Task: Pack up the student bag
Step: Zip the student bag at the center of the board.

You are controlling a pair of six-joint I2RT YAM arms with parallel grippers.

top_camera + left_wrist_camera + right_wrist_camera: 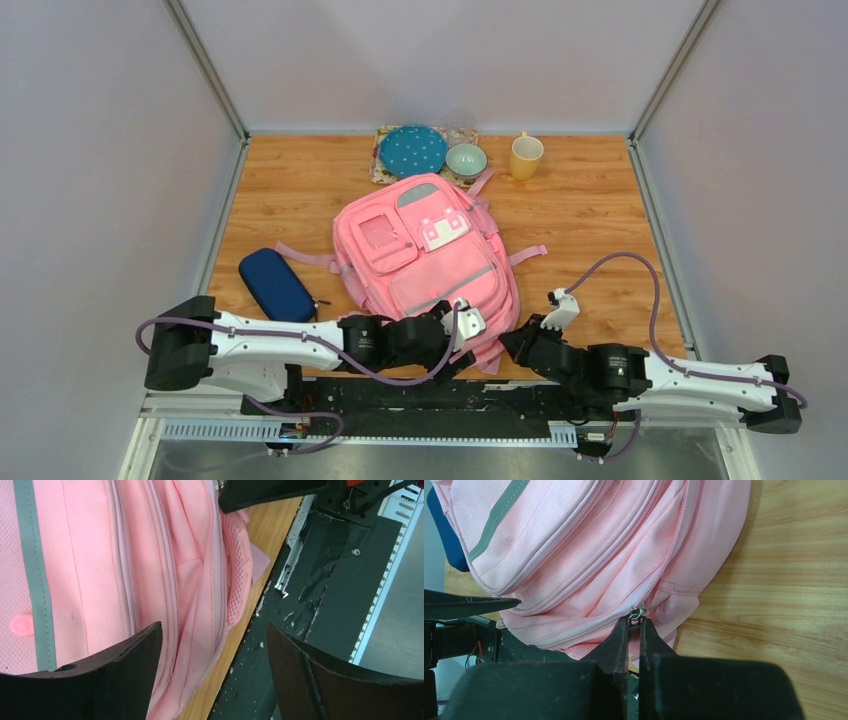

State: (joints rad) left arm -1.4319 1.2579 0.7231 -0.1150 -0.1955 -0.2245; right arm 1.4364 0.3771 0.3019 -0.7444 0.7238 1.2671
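Note:
The student bag (425,250) is a pink backpack with grey zip trims, lying flat on the wooden table with its top edge toward the arms. My right gripper (634,622) is at that near edge, shut on the small metal zip pull (636,613) of a pink zip. In the top view the right gripper (512,340) sits at the bag's lower right corner. My left gripper (215,627) stands wide open over the bag's near edge (165,580), with nothing pinched between its fingers (135,670). From above, the left gripper (465,340) lies just left of the right one.
A navy-blue zip pouch (275,283) lies left of the bag. At the back stand a blue dotted plate (412,150), a green bowl (466,159), a clear glass (461,125) and a yellow mug (526,156). The black base rail (340,580) runs along the table's near edge.

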